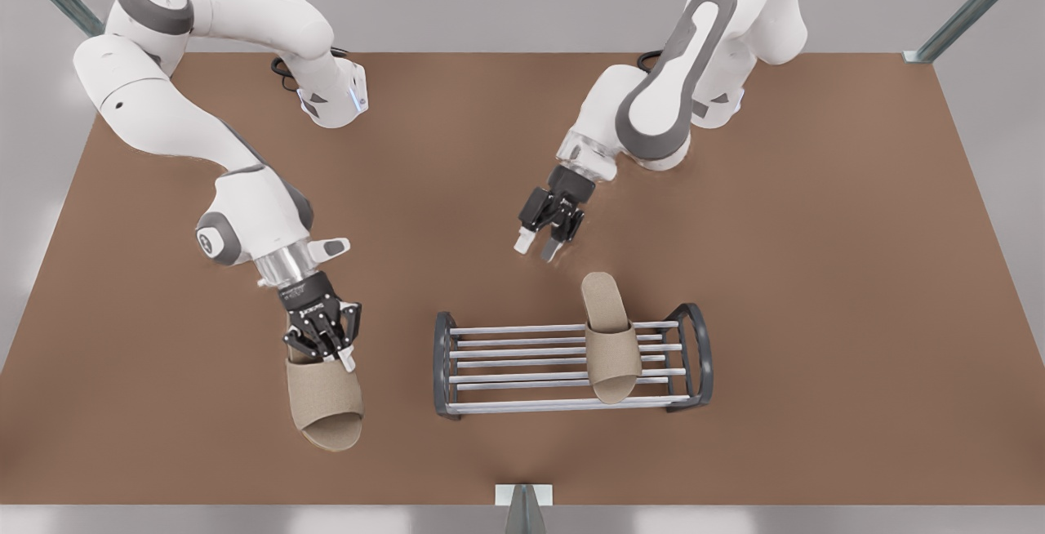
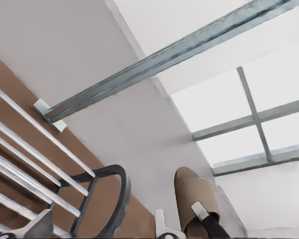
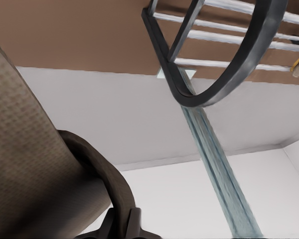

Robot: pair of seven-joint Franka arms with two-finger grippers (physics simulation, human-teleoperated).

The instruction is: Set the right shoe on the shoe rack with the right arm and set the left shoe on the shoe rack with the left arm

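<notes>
Now my right tool [image 1: 322, 348] is clamped on the strap of the right shoe [image 1: 325, 407] at the front view's left, toe pointing away from the arm. The shoe rack [image 1: 514, 328] lies just to that view's right, its nearer bars bare. My left tool [image 1: 539, 244] waits with fingers parted over the brown surface [image 1: 816, 273] behind the rack, where the left shoe [image 1: 611, 346] lies across the bars

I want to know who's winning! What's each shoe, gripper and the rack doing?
shoe rack: upright, holds one shoe
left shoe: lying across the rack's bars
right shoe: off the rack, gripped by its strap
left gripper: open, empty, behind the rack
right gripper: shut on the right shoe
</notes>
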